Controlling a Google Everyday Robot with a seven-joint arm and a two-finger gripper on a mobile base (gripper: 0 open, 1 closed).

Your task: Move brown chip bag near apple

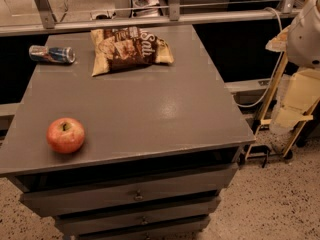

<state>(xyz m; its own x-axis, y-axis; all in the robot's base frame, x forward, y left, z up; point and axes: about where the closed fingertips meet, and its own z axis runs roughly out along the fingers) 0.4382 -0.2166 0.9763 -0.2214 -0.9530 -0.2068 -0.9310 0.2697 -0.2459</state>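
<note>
While the brown chip bag (131, 50) lies at the far edge, well apart from the apple (65, 135) at near left, the reach is not yet begun. White arm housing (306, 31) sits off right. Gripper in view, fully open. Next: reach across and pinch the crinkly bag. Grey drawer table (165, 114), can (51, 54) beside the bag, speckled floor (280, 199).

at the right edge, a smooth, rounded white arm shell (306, 31); below it the gripper (296, 101), pale cream with flat, boxy sides.
</note>
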